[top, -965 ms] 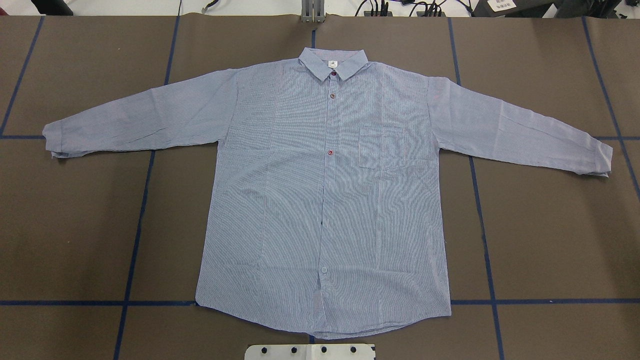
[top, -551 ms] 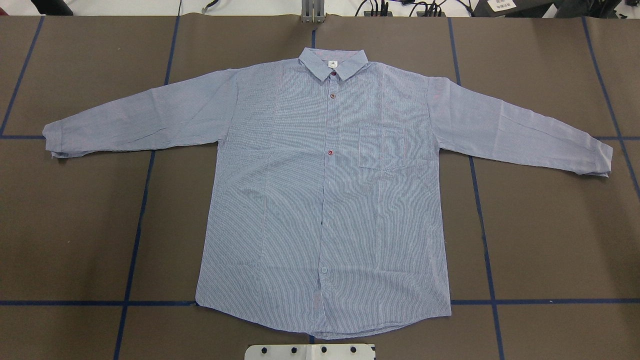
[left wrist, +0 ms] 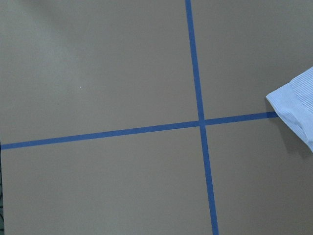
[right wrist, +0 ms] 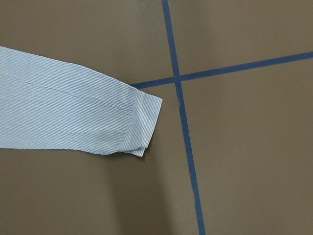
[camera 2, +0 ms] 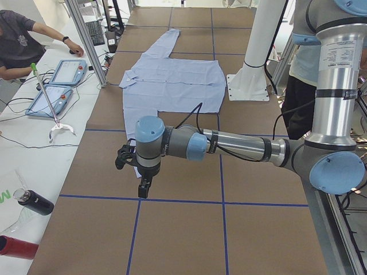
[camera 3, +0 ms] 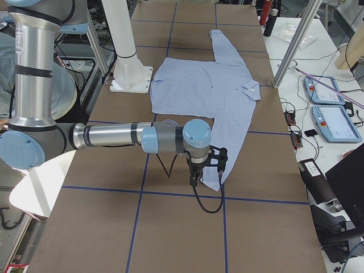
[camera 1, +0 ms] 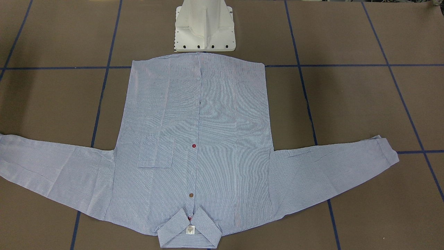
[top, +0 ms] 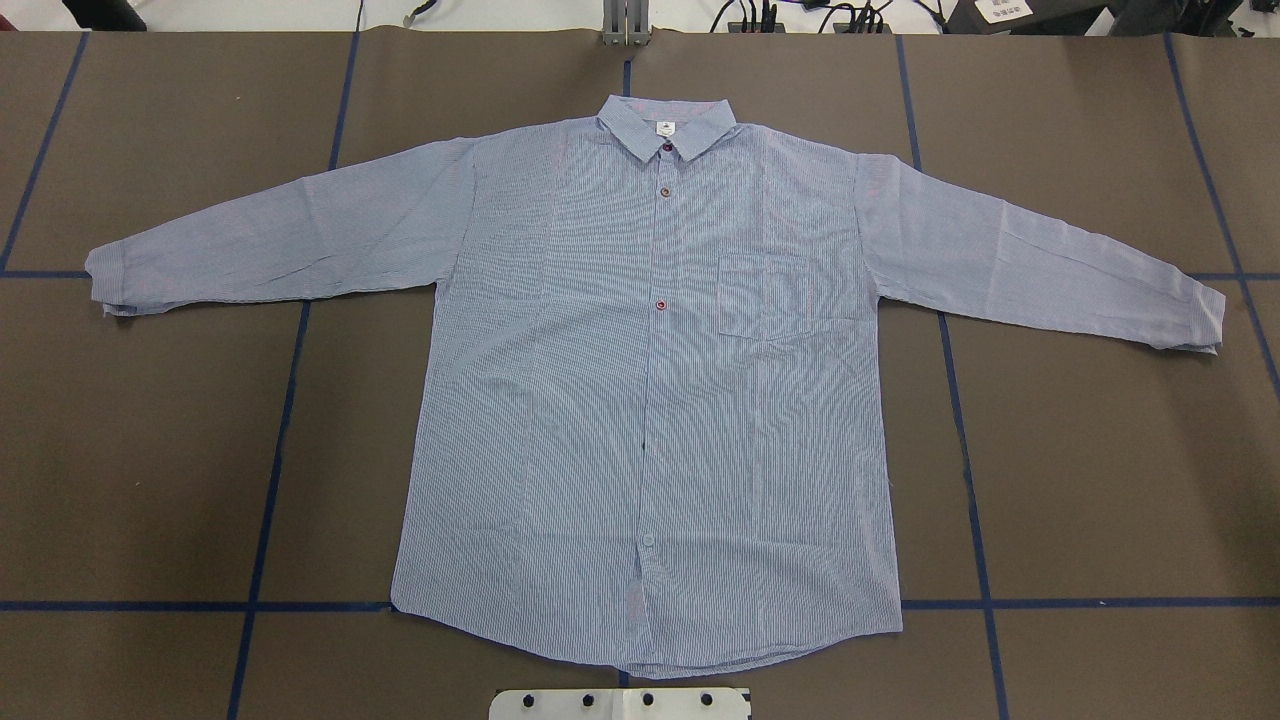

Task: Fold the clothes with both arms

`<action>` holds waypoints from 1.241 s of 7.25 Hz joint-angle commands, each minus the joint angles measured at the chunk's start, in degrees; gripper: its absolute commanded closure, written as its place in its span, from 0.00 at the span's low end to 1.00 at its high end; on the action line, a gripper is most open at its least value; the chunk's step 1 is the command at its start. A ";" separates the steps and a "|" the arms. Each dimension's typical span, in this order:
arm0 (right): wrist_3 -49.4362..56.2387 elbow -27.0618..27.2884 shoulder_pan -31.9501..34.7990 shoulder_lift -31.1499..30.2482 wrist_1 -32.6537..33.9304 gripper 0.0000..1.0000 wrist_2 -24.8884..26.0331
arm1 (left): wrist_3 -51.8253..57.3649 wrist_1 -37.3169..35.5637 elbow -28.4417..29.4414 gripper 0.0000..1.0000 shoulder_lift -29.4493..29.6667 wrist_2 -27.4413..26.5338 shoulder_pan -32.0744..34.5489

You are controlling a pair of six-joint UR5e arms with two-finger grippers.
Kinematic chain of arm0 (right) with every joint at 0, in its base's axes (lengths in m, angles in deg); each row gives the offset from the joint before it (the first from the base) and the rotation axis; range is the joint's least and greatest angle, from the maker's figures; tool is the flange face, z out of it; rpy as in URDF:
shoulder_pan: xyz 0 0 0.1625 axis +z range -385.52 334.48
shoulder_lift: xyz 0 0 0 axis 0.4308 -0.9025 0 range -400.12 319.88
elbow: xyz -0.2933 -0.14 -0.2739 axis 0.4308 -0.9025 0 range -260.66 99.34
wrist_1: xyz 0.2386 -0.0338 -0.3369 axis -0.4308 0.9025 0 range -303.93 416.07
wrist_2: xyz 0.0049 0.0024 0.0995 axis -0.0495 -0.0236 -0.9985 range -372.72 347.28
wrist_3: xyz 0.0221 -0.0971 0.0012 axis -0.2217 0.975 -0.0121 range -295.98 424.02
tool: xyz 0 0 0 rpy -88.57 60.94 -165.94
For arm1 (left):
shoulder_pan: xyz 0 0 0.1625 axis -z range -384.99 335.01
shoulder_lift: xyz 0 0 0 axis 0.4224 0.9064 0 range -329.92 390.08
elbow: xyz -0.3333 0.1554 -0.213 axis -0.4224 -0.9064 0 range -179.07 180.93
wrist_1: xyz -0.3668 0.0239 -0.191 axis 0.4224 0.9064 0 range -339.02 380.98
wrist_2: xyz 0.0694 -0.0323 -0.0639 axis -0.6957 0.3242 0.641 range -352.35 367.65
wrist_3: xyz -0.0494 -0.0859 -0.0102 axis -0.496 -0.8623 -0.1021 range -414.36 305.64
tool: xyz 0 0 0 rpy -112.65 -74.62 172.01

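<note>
Shirt [top: 640, 400] lies spread between left pincer [camera 2: 143, 191] and right pincer [camera 3: 193, 179], their state indiscernible.

No movement to call in the overhead view: the shirt [top: 600, 400] holds the very same outline as a second ago, with the collar [top: 690, 120] at twelve o'clock, the hem [top: 560, 640] at six, one cuff [top: 108, 280] at nine and the other cuff [top: 1195, 318] at three. All that flickers is the stripe shimmer across its body. The left arm [camera 2: 229, 143] and right arm [camera 3: 114, 136] show only from the table ends, where no earlier picture exists to compare them with.
</note>
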 commanded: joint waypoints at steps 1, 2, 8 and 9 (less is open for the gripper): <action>-0.17 -10.38 -2.25 1.97 -12.58 0.00 -1.30 | -0.16 9.85 1.62 0.00 -1.67 0.58 -0.26; -2.96 -14.10 -3.48 2.68 -19.35 0.00 -1.30 | -0.42 11.46 1.88 0.00 -1.95 0.58 -0.26; -15.55 -23.44 -13.32 4.79 -35.07 0.00 3.07 | 0.19 11.56 1.35 0.00 -1.86 1.02 -0.26; -16.95 -24.23 -15.42 6.80 -35.07 0.00 5.27 | 0.11 11.56 1.44 0.00 -1.86 1.02 -0.26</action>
